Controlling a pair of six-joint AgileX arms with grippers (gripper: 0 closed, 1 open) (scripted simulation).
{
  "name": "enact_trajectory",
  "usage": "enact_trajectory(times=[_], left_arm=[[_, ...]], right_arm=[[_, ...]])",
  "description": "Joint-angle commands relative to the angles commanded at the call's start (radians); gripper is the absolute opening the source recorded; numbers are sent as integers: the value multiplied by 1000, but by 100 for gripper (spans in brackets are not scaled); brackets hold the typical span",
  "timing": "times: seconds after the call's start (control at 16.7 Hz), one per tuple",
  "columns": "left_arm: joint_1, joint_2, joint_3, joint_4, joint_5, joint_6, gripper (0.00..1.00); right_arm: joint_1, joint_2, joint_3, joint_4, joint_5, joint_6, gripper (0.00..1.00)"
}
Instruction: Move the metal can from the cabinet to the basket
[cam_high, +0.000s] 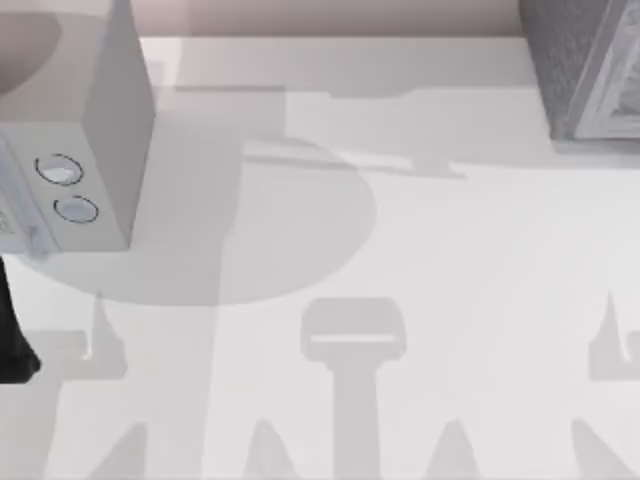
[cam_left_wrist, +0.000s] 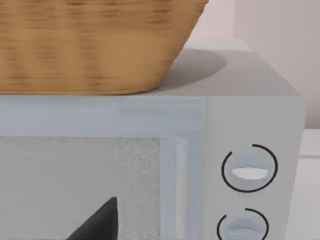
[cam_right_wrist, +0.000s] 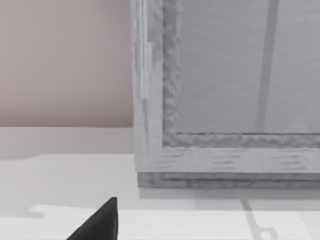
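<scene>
Plainly, basket (cam_left_wrist: 90, 45) atop dialled white box (cam_left_wrist: 250, 115).

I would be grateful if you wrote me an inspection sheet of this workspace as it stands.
Surface: white table, crossed by shadows.
Job's things: cabinet at the back right; basket sitting on top of the white dial box at the back left.
Clutter: nothing seen.
Hands: left hand faces the white dial box's front; right hand faces the cabinet's front.
Cables: nothing seen.
Surroundings: pale pinkish wall behind the table.
</scene>
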Motion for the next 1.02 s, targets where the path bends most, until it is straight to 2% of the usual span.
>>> enact_trajectory(times=[0.24,0.42,0.66,1.02], left_arm=[[0,0,0,0,0,0,100],[0,0,0,0,0,0,100],[0,0,0,0,0,0,100],[0,0,0,0,0,0,100]], right_arm=[[5,26,32,-6,3,1,100],[23,129,159,-34,17,2,100],[55,359,452,-105,51,4,100],[110,793,1017,-248,118,7,100]])
